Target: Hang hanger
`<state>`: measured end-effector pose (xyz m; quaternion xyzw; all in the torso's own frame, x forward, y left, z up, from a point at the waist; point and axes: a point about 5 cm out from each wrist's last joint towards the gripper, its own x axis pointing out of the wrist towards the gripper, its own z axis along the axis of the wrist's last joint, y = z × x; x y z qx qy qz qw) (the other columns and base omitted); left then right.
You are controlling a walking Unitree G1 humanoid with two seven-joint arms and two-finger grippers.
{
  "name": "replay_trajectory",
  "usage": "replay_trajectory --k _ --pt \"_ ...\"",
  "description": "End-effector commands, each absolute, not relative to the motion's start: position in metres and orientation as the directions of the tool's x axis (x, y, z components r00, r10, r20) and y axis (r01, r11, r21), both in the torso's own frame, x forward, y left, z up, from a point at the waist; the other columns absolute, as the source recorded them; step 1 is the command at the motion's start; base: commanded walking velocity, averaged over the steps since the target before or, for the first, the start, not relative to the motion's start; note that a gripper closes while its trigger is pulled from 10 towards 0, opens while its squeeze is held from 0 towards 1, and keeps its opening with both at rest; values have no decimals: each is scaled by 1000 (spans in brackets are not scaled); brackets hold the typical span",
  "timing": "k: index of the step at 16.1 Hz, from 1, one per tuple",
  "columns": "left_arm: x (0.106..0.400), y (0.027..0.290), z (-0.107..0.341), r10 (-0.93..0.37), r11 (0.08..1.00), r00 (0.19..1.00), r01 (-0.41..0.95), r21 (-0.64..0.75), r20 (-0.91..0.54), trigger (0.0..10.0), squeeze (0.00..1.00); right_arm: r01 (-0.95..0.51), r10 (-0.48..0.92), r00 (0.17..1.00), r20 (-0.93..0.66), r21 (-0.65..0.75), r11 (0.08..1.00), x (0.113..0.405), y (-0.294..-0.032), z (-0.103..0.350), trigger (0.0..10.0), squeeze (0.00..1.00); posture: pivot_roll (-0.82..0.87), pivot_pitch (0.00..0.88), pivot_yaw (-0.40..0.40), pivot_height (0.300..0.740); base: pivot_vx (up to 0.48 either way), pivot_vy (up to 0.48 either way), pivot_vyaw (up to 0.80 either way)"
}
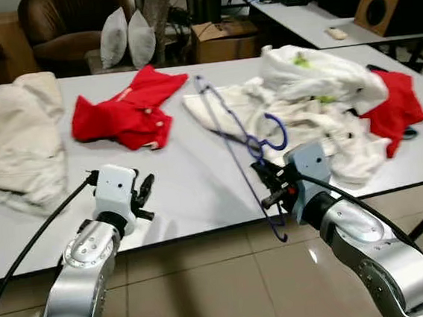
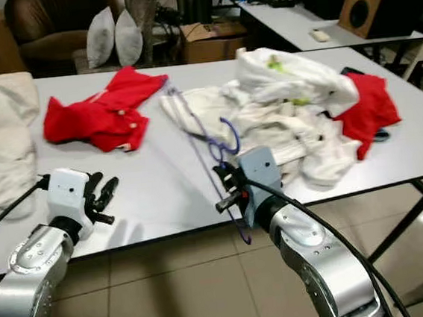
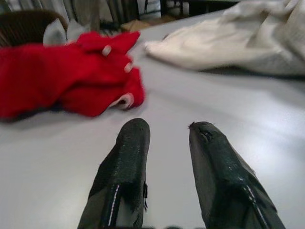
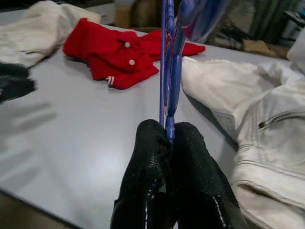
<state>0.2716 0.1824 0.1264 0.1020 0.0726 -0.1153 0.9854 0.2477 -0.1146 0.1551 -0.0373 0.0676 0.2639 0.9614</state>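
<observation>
A blue-purple plastic hanger (image 1: 234, 145) stands tilted above the front of the white table (image 1: 192, 194), its hook (image 1: 275, 131) curling toward the white clothes. My right gripper (image 1: 272, 186) is shut on the hanger's neck (image 4: 170, 86) at the table's front edge. My left gripper (image 1: 144, 197) hovers low over the table front left, open, with nothing between its fingers (image 3: 125, 162). A red shirt (image 1: 128, 110) lies bunched up just beyond it.
A heap of white garments (image 1: 304, 112) and a red cloth (image 1: 394, 111) cover the table's right part. A cream garment (image 1: 15, 144) lies at the left. Behind stand a brown armchair (image 1: 71, 26), cushions, a cardboard box and another desk.
</observation>
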Motion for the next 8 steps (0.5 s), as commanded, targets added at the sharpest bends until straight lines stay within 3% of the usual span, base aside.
replay_trajectory --k 1,3,5,8 --pt "277 176 139 -232 951 967 248 182 -106 10000 0 -522 512 849 -129 -55 851 252 -119 160 10000 0 -87 0 -9 740 0 0 0" --pt "285 181 165 -225 963 974 218 161 31 10000 0 -592 583 805 -111 -78 802 254 -117 167 10000 0 -91 0 0 740 0 0 0" --pt "293 190 217 -142 990 939 134 47 313 10000 0 -704 695 710 -111 -108 702 255 -113 175 10000 0 -94 0 7 740 0 0 0" --pt "293 195 252 -85 986 869 145 -87 487 10000 0 -766 757 643 -119 -108 633 256 -114 180 10000 0 -91 0 0 740 0 0 0"
